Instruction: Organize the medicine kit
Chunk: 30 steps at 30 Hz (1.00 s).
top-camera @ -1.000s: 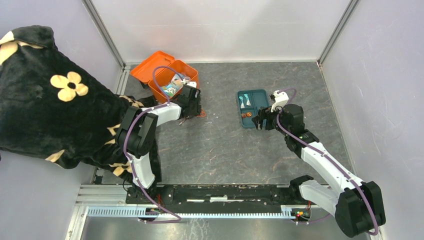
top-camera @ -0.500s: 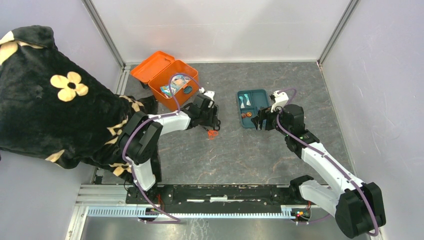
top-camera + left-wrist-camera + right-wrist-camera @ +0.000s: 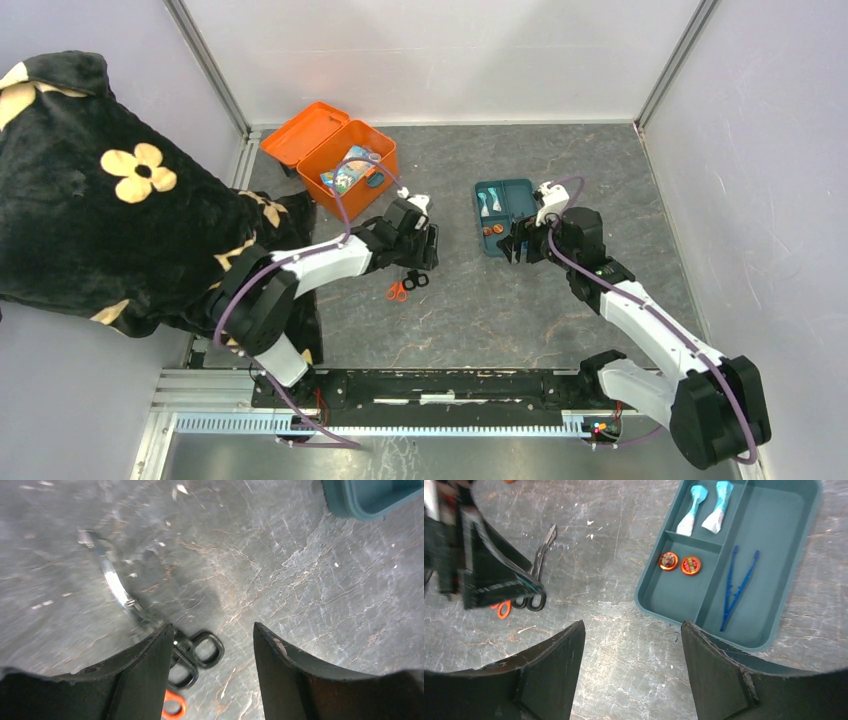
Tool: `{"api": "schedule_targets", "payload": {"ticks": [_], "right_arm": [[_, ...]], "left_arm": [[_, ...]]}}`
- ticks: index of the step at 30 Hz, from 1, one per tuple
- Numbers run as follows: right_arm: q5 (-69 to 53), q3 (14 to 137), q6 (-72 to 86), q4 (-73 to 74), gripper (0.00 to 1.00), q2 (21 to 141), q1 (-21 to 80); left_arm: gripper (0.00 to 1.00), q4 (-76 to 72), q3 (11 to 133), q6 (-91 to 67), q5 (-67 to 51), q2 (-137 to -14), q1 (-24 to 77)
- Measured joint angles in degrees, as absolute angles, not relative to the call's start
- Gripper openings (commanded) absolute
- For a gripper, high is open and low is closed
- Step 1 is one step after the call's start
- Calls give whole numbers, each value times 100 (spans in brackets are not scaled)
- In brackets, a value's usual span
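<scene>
The orange medicine kit (image 3: 305,132) stands open at the far left, lid flipped back, with colourful packets (image 3: 345,170) inside. My left gripper (image 3: 420,262) is open and empty just above scissors (image 3: 414,281) lying on the table. In the left wrist view (image 3: 212,630) the black handle loops (image 3: 202,650) sit beside the left finger, an orange loop (image 3: 172,707) below them. My right gripper (image 3: 520,247) is open and empty at the near-right corner of the teal tray (image 3: 522,200). It also shows open in the right wrist view (image 3: 631,625).
The teal tray (image 3: 774,525) holds blue tweezers (image 3: 736,587), two round orange tins (image 3: 680,563) and two white-teal packets (image 3: 706,507). A black floral blanket (image 3: 100,200) covers the left side. Grey walls enclose the table.
My left gripper moved from beside the kit rightward and nearer, toward the table's middle, bringing the scissors along. They now lie on the table under its open jaws. The right arm barely moved.
</scene>
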<state>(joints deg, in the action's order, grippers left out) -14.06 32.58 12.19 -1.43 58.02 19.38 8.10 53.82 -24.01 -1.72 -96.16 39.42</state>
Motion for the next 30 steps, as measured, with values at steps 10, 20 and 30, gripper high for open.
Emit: {"api": "schedule_targets", "payload": {"ticks": [10,20,30], "right_arm": [[-880,4324,1444,191,66,7542,3310],[-67,6381,2421,486,62,9830,4416],[626,8016,2565,1522,55,11310,4910]], "left_arm": [[81,1656,5634,-2491,1518,-7301,3935],[91,2851,5743,-2486,3079,-6558,3905],[92,2834,5505,-2486,3953,-5249,3859]]}}
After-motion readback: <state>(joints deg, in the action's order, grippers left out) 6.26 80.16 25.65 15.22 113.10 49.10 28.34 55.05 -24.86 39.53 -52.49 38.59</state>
